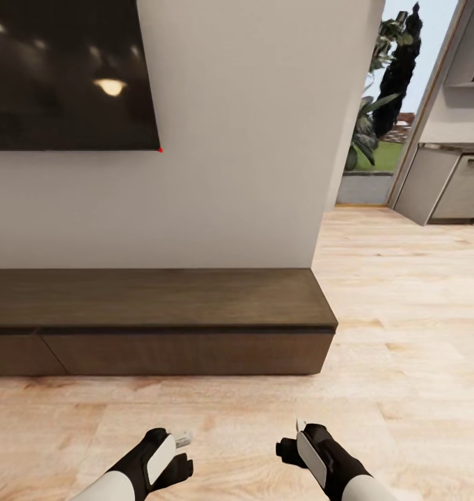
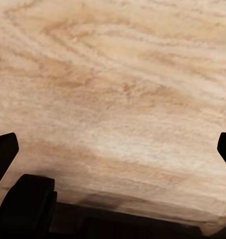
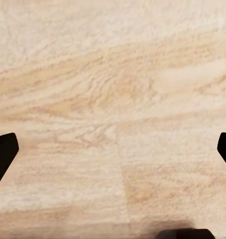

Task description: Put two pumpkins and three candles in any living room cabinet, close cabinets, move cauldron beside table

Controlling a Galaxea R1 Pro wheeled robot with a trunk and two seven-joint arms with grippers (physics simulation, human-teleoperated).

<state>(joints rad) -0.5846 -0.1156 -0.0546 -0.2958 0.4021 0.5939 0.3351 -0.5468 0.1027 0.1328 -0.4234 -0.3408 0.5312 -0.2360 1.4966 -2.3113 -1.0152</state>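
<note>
Both end effectors hang low over the pale wood floor (image 1: 404,334). The left end effector (image 1: 183,440) and the right end effector (image 1: 301,426) each carry nothing, and in the wrist views their dark fingertips sit at opposite edges of the picture with bare floorboards between them, so both stand spread apart. Ahead of and above both end effectors runs the cabinet (image 1: 160,299), long, low and dark brown, set against the white wall under a black wall screen (image 1: 62,69); its flat drawer fronts appear flush, so it looks closed. Its top is bare. Whether anything is already stored inside cannot be told. Beyond the right end effector, well apart, grey kitchen units (image 1: 449,184) stand past a doorway. Judging from this, the robot is between steps.
</note>
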